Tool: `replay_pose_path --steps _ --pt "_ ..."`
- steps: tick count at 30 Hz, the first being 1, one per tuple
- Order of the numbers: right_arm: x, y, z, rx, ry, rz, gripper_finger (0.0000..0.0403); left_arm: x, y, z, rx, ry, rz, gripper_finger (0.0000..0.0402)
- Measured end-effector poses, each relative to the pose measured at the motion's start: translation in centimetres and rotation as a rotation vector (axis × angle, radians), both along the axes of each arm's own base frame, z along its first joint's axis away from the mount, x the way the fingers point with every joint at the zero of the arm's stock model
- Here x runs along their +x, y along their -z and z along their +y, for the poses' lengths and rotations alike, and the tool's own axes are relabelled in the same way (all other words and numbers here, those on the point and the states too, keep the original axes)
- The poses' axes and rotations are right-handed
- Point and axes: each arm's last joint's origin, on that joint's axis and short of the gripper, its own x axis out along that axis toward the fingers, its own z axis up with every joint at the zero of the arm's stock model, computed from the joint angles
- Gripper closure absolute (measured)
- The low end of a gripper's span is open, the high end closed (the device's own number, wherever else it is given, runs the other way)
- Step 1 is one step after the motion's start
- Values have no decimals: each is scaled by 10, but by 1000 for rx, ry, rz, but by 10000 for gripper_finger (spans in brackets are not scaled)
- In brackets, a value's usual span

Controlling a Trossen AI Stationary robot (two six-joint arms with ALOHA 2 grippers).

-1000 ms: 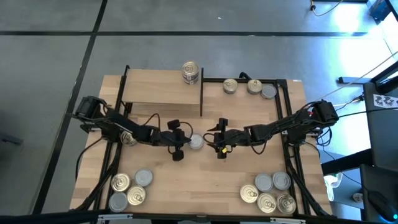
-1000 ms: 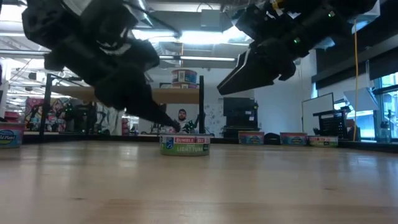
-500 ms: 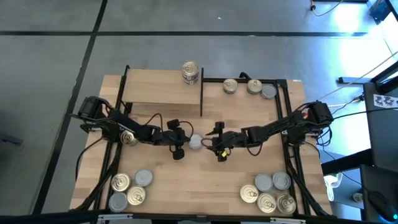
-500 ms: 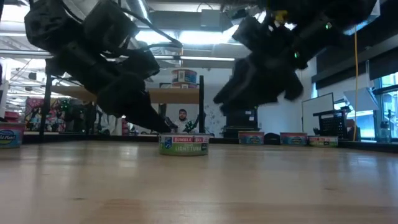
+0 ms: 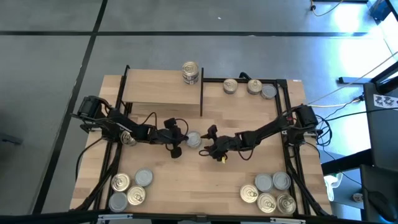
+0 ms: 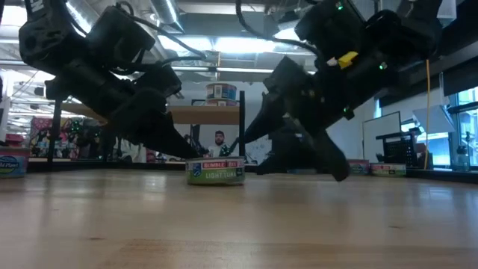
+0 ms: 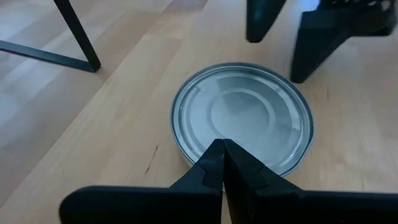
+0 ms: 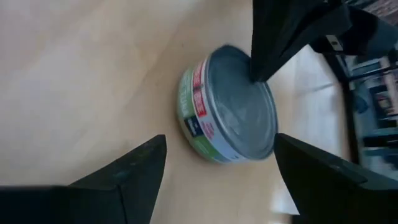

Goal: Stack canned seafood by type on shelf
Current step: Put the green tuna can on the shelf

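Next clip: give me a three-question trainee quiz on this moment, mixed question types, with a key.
1. True or false: the left gripper is shut, its tip at the silver-topped, green-labelled round tin mid-table.
2. The right gripper is: A) shut on the tin, B) open beside the tin, C) over the light wood shelf.
3. How many tin stacks stand on the shelf?

Key: 1 true. 2 B. 3 one stack, at its back right corner.
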Motion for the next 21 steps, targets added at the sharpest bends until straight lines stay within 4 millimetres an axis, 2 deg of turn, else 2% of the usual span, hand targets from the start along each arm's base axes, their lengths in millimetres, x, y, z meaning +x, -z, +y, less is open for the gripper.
replay_pose_path --steps 11,15,21 --pt "20 9 3 -240 -107 90 107 0 0 0 -8 -5 -3 400" --pt "26 12 1 -272 -124 173 107 0 0 0 -9 -5 -3 400" --pt "35 13 -8 -283 -120 194 107 0 0 0 -9 -6 -4 400"
